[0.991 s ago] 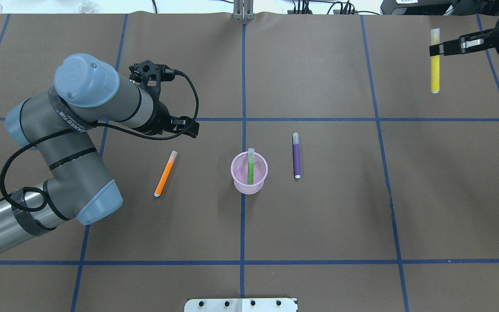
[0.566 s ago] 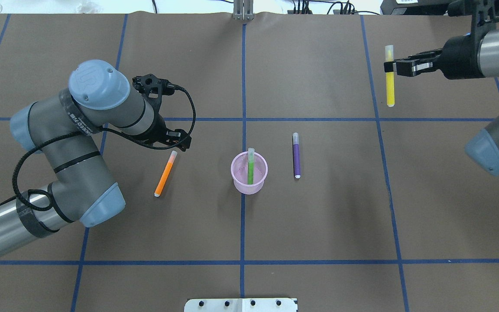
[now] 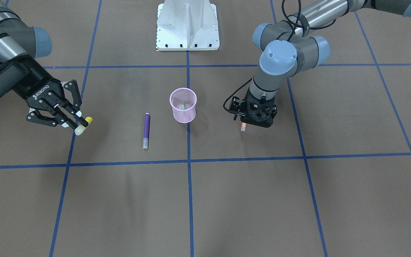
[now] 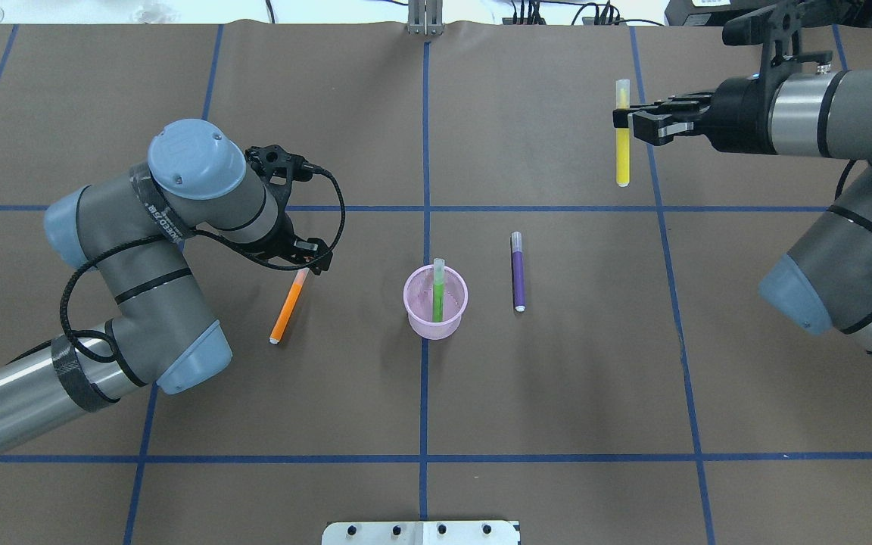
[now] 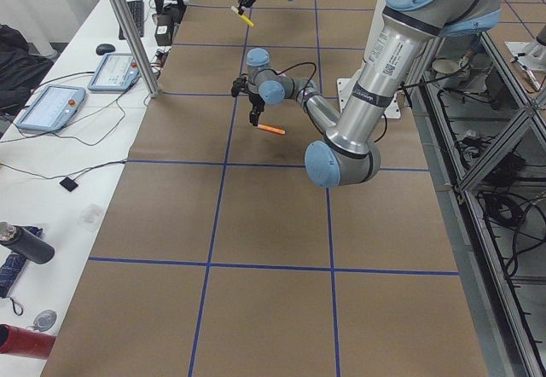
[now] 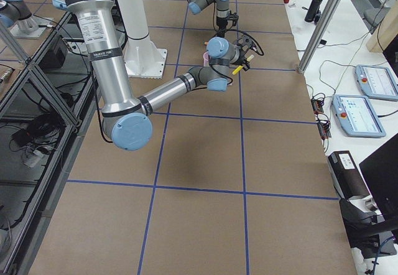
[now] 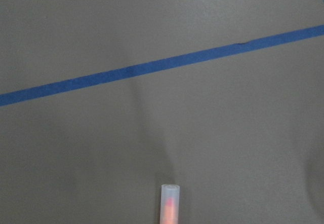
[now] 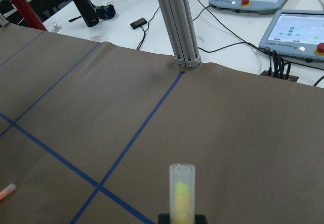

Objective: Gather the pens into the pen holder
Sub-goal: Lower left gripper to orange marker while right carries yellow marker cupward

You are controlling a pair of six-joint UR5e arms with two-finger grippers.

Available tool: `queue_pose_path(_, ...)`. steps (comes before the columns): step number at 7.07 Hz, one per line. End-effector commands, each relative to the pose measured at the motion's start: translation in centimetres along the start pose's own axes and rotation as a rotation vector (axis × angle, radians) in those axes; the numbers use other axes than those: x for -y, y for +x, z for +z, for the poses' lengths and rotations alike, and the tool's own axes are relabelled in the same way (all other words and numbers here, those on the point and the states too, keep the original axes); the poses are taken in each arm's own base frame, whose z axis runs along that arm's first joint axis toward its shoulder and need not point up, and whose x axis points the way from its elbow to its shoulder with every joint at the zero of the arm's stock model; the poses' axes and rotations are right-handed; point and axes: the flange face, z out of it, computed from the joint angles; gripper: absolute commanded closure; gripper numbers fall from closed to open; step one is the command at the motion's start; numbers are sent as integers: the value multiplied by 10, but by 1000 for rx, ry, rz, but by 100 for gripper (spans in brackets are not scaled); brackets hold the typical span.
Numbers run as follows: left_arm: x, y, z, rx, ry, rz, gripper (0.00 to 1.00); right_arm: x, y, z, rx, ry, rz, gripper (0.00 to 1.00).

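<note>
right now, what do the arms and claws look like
The left arm and right arm are grey tubes with pale blue joint caps and black bands. A black cable loops round the left wrist. The left claw and right claw are black; the right one bears white ROBOTIQ lettering.

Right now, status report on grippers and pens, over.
Right gripper shut on yellow pen, aloft. Left gripper over orange pen, cap end; jaws open. Green pen in pen holder; purple pen flat beside it.
</note>
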Motion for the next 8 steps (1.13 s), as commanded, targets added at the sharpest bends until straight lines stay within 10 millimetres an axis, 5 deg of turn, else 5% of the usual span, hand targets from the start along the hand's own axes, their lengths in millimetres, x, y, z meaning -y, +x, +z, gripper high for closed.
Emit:
queue_pose_path(1, 1, 7, 12, 7, -17, 10, 14, -9, -17, 8, 25, 17, 4, 100)
queue_pose_path(8, -7, 9, 29, 17, -45, 16, 39, -15, -50, 26, 59, 27, -7, 100)
